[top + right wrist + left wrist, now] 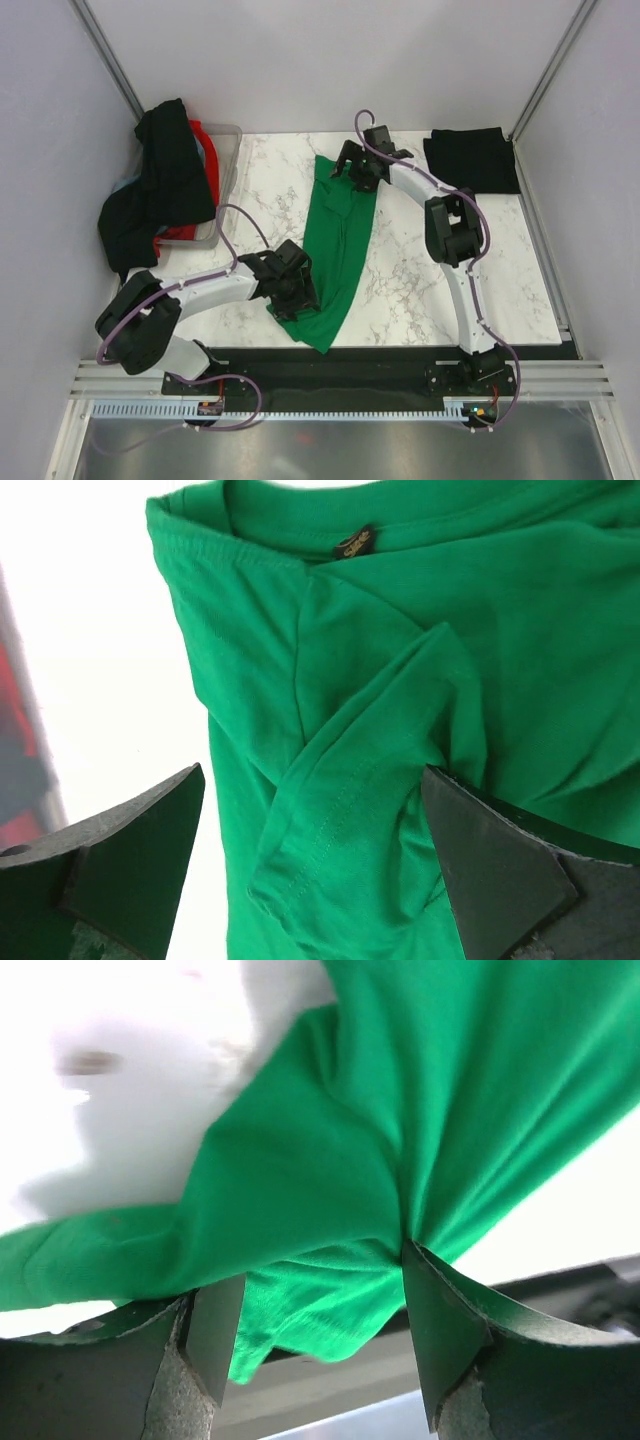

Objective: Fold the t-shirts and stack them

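The bright green t-shirt (340, 240) lies stretched in a long strip from the table's middle back to its front edge. My left gripper (300, 290) is at the shirt's near left edge. In the left wrist view it (322, 1265) is open, with green cloth (330, 1140) bunched between the fingers and draped over the left finger. My right gripper (355, 172) is at the collar end. In the right wrist view it (312, 772) is open over a folded sleeve (350, 820). A folded black t-shirt (472, 160) lies at the back right.
A translucent plastic tub (228, 150) stands at the back left, with black t-shirts (165, 180) heaped over it and a red one (203, 140) showing beneath. The green shirt's near end hangs to the marble table's (430, 280) front edge.
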